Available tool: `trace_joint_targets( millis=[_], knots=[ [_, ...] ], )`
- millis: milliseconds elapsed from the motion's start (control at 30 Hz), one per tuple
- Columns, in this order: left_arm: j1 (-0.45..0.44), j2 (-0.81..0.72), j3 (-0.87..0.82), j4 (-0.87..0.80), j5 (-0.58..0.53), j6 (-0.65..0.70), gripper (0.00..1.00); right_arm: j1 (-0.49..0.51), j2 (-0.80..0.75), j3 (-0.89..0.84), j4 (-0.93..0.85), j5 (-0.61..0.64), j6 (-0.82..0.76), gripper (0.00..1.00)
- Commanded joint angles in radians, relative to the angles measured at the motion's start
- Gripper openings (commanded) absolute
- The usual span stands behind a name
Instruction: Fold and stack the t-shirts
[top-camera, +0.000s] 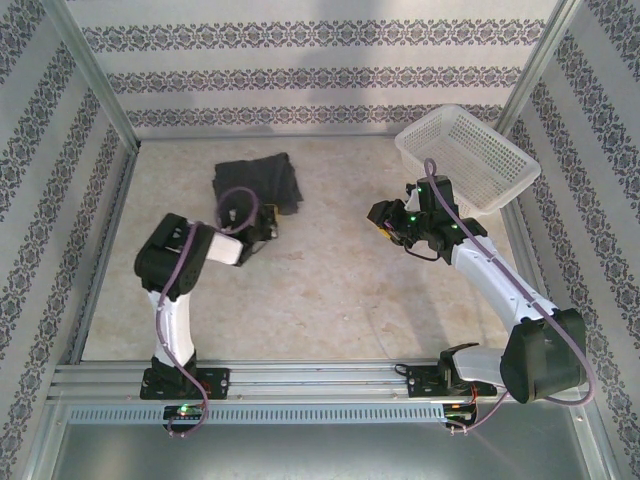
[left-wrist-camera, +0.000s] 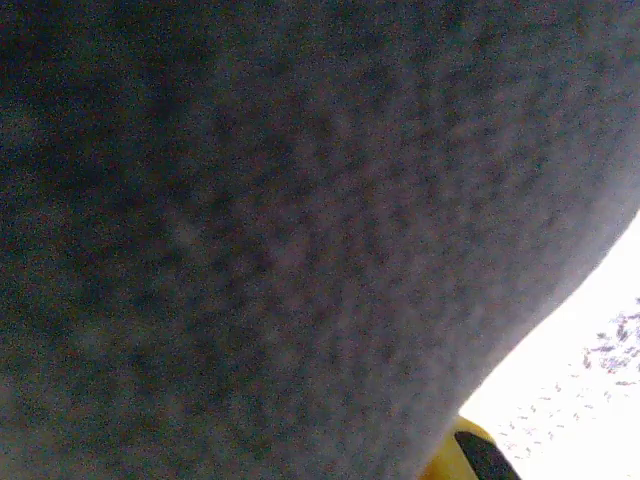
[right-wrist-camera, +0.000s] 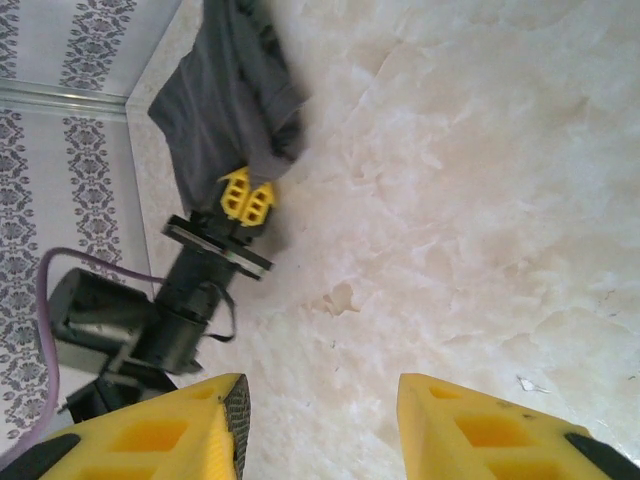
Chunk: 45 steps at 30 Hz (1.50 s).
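Observation:
A dark charcoal-grey t-shirt (top-camera: 257, 183) lies bunched in a rough fold on the marble table at the back left. My left gripper (top-camera: 268, 228) is at its near right corner. In the right wrist view its yellow fingers (right-wrist-camera: 247, 196) are pressed together on the t-shirt's (right-wrist-camera: 222, 95) hanging edge. In the left wrist view grey cloth (left-wrist-camera: 280, 230) covers almost everything, with one yellow finger (left-wrist-camera: 452, 458) peeking out at the bottom. My right gripper (top-camera: 385, 222) hovers open over bare table at the centre right, its fingers (right-wrist-camera: 170, 430) wide apart with nothing between them.
A white mesh basket (top-camera: 466, 156) sits tilted at the back right corner, just behind the right arm. Patterned walls and metal rails (top-camera: 98, 100) enclose the table on the left, back and right. Bare marble (top-camera: 330, 290) stretches between the two arms.

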Motion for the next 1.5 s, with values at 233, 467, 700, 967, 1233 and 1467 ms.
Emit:
trace_joint_targets(
  millis=[233,467,700,967,1233,1467],
  knots=[
    [0.533,0.073,0.127,-0.342,0.705,0.676,0.0,0.001,0.063,0.058,0.062,-0.113,-0.068,0.44],
    [0.681,0.176,0.414,-0.729,0.743,0.975,0.0,0.01,0.11,0.108,0.077,-0.147,-0.082,0.44],
    [0.692,0.27,0.549,-0.678,0.736,0.884,0.0,0.026,0.138,0.129,0.082,-0.143,-0.072,0.43],
    [0.663,0.285,0.537,-0.481,0.705,0.699,0.0,0.044,0.147,0.133,0.164,-0.171,-0.053,0.44],
    [0.661,0.185,0.481,-0.523,0.665,0.735,0.38,0.046,0.113,0.104,0.3,-0.183,0.005,0.47],
    [0.629,-0.193,0.333,-0.707,0.489,0.871,1.0,0.025,0.024,0.111,0.214,-0.1,-0.056,0.98]
  ],
)
